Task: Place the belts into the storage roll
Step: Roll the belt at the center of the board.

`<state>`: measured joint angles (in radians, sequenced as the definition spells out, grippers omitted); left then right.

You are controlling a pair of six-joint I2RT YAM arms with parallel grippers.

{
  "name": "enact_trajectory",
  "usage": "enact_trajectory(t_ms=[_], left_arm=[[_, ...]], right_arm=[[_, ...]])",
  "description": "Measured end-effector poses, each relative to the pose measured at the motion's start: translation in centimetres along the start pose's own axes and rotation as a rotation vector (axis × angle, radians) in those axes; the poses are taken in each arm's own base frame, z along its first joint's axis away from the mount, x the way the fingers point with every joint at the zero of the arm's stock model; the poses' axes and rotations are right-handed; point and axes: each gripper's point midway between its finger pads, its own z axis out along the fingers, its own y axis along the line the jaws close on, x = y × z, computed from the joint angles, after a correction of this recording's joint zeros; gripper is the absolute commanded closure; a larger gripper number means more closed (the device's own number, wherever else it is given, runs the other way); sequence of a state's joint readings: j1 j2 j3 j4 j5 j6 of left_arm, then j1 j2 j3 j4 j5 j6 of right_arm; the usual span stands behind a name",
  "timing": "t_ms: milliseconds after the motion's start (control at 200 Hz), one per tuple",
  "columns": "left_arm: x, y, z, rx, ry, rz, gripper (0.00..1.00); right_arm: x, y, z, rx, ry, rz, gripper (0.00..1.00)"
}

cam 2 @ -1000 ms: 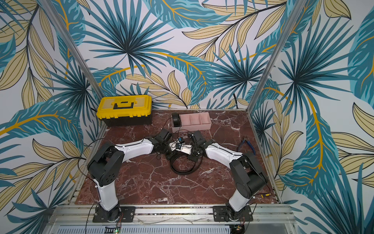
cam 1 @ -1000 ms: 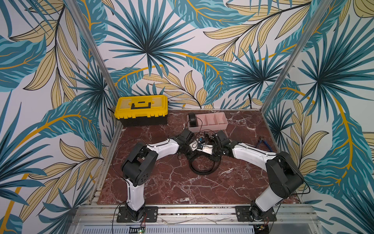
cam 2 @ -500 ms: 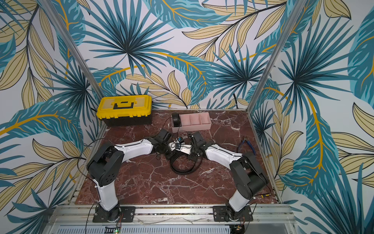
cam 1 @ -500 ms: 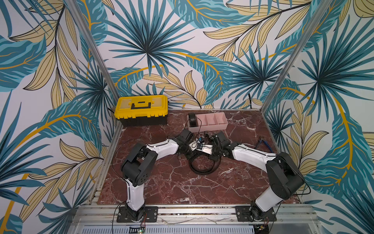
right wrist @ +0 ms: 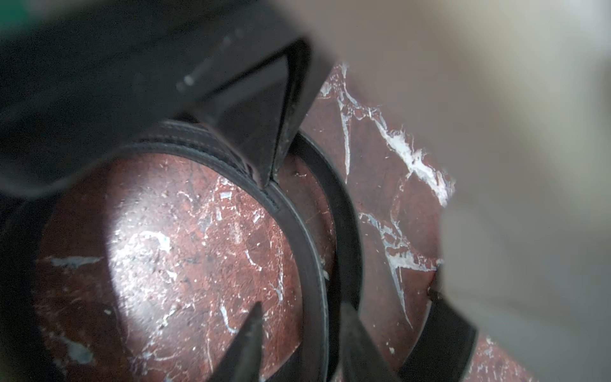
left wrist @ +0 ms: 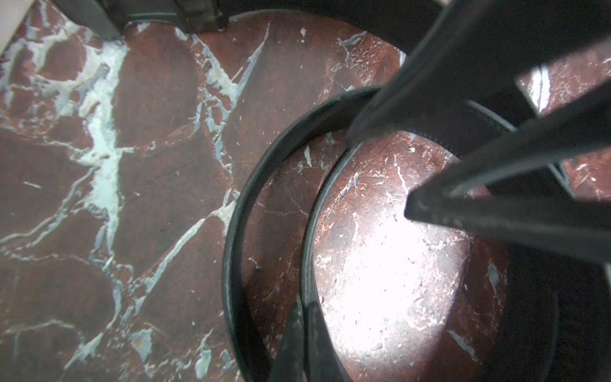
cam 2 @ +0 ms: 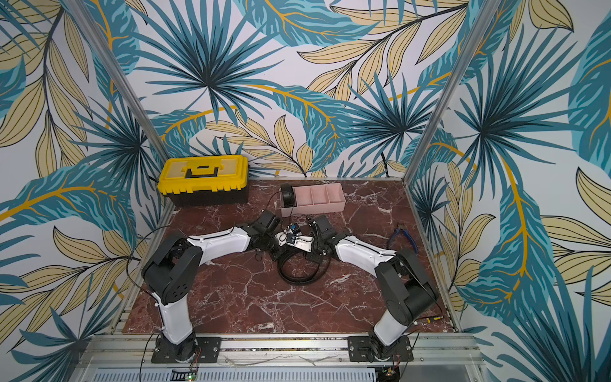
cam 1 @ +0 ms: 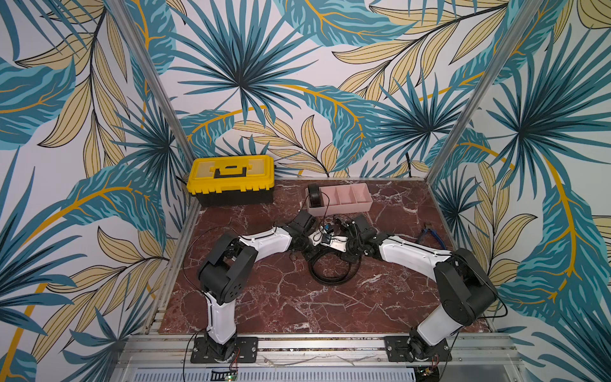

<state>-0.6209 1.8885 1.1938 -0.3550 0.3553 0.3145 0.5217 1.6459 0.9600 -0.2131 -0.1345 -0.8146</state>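
Belt loop (cam 1: 330, 281) – left pincer (left wrist: 304, 307) clamped on its strap, right pincer (right wrist: 302, 306) apart, straddling the strap.

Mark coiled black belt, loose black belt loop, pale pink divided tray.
Coiled black belt (cam 1: 314, 197): a top view, coil's side.
Loose black belt loop (left wrist: 233, 264): left wrist view, outer strap.
Pale pink divided tray (cam 1: 347, 207): a top view, front wall.

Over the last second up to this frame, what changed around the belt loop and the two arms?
No clear motion shows in the top views. The left gripper stays shut on the loose belt; the fingers of the right gripper stand apart astride its strap. Unchanged: coiled belt in the storage roll compartment nearest the toolbox, pliers.
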Motion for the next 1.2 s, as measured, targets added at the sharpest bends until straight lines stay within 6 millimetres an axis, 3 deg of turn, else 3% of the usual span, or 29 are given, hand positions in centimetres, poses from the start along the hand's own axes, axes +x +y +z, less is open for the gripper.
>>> enact_trajectory(t_ms=[315, 596, 986, 1132, 1197], left_arm=[[-0.3, -0.8, 0.0, 0.025, -0.009, 0.013, 1.00], [-0.1, -1.6, 0.0, 0.064, 0.000, 0.032, 1.00], [0.2, -1.2, -0.6, 0.111, -0.016, -0.005, 1.00], [0.1, -1.4, -0.7, 0.123, -0.021, -0.007, 1.00], [0.1, -1.4, -0.7, 0.127, -0.022, -0.007, 1.00]], right_arm=[[-0.2, 0.2, -1.8, 0.026, -0.034, 0.044, 0.53], [0.0, -1.1, -4.2, 0.094, -0.084, 0.096, 0.53], [0.8, 1.0, -2.3, -0.015, -0.082, 0.144, 0.59], [1.0, 1.3, -1.8, -0.038, -0.069, 0.157, 0.67], [1.1, 1.4, -1.5, -0.052, -0.052, 0.168, 0.76]])
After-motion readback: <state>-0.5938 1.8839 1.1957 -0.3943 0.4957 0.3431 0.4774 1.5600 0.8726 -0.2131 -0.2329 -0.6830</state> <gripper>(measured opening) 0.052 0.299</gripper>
